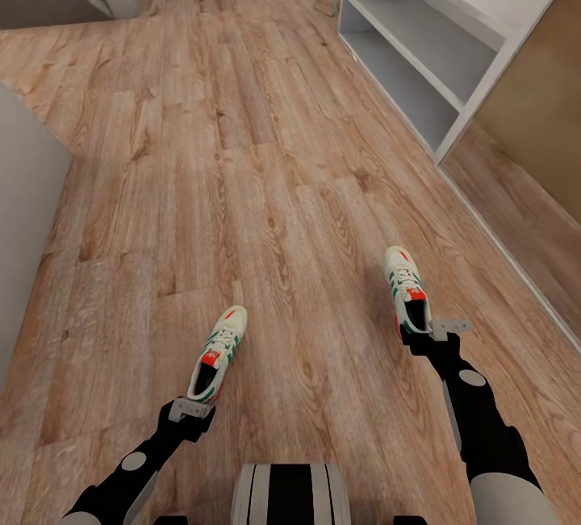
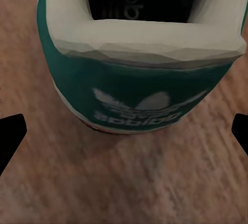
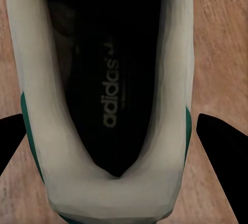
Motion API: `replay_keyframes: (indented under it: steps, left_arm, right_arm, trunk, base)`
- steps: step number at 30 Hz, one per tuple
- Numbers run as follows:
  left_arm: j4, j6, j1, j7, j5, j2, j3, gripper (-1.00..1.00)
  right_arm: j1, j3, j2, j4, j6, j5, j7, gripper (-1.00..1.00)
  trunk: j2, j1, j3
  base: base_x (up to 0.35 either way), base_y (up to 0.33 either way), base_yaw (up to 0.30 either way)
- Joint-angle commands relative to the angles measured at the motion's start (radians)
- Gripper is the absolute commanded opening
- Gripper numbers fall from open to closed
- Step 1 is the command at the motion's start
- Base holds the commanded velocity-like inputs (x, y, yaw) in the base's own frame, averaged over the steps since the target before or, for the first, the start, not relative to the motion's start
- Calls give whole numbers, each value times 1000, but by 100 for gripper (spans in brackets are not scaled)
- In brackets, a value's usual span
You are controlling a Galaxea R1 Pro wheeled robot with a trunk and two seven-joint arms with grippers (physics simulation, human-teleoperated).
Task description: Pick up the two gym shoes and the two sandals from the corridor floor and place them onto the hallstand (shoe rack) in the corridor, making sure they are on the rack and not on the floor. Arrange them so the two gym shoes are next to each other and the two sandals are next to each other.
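**Both claws sit at the heels of the two sneakers**

You have two gym shoes in front of you. The left sneaker (image 1: 218, 354) lies near your left arm, with its toe pointing away from you and a little to the right. The right sneaker (image 1: 406, 289) is near your right arm, with its toe pointing away and a little to the left. The two shoes are well apart, with bare floor between them.

Your left gripper (image 1: 192, 410) is right at the heel of the left sneaker. In the left wrist view, the green heel patch with the white leaf logo (image 2: 139, 108) is straight ahead. The two black fingertips (image 2: 10, 133) stand wide open, one at each side, and they hold nothing.

Your right gripper (image 1: 440, 330) is at the heel of the right sneaker. In the right wrist view, you look down into the dark inside of the shoe (image 3: 108, 95). The black fingertips (image 3: 222, 152) are one on each side of the heel. You cannot tell if they touch it.

The grey shoe rack (image 1: 436, 49) stands far ahead on your right, against the wall. The left sneaker is on the floor, and neither shoe is on the rack.
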Motion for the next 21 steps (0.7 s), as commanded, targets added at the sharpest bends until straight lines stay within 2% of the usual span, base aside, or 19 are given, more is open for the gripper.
replay_keyframes:
  steps: [1,21]
  left_arm:
    - [1,-5,0,3,-6,1,-4,100]
    - [0,-5,0,3,-6,1,-4,100]
  right_arm:
    - [0,-3,1,-2,4,8,7,-100]
    - [-1,-4,-1,-5,4,8,7,-100]
  trunk:
    - [0,0,-1]
    - [0,0,-1]
  base:
    - [0,0,0]
    - [53,0,0]
